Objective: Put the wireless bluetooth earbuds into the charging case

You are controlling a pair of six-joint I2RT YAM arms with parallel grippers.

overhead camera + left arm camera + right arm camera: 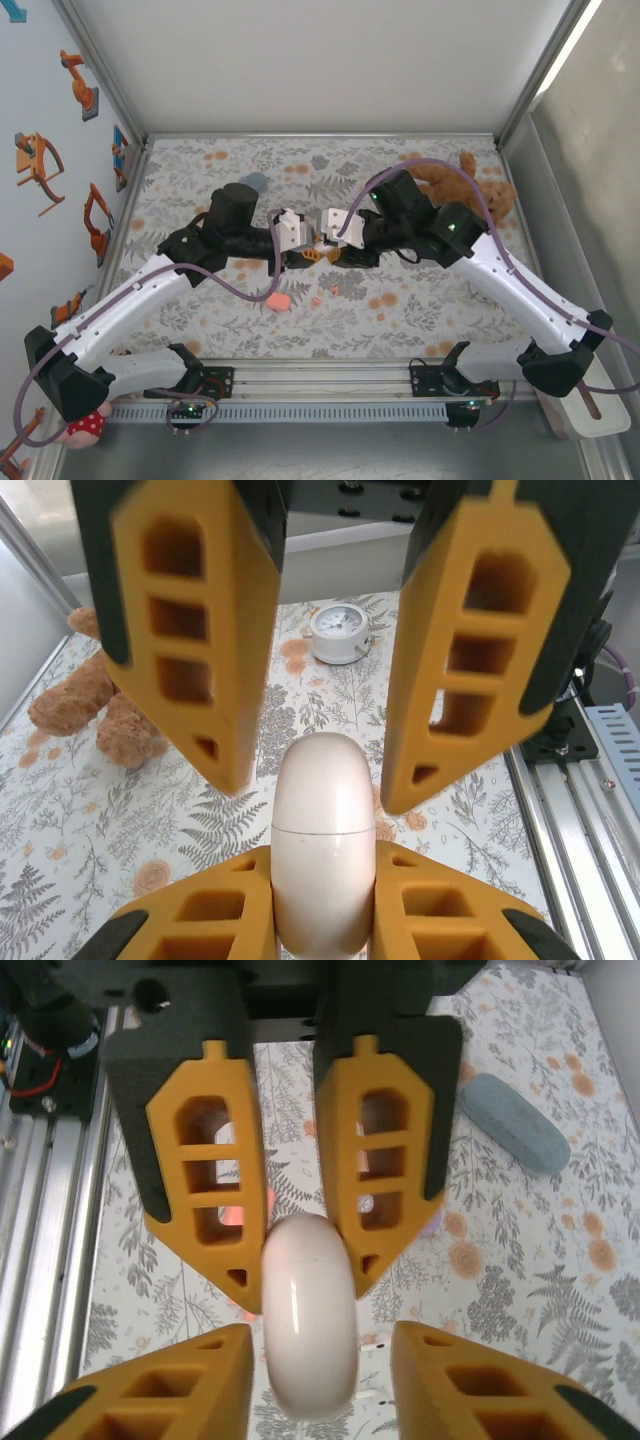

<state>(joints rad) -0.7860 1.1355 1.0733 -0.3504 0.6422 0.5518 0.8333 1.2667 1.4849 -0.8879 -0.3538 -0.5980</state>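
case [322,870]: glossy smooth plstc | fingers [185,630]: matt plstc | teddy [95,705]: fuzzy plush | rail [572,815]: metal

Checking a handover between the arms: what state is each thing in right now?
cream case: closed, gripped at its sides.
left gripper: shut on cream case.
right gripper: open, clear of it.
blue-grey case: closed, lying on table.
pink earbuds: loose on table.

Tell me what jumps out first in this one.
A cream charging case hangs over the middle of the floral table, clamped in the left jaws while the right jaws stand open either side of it. A brown teddy bear sits at the far right, and tiny pink earbuds lie loose toward the front edge.
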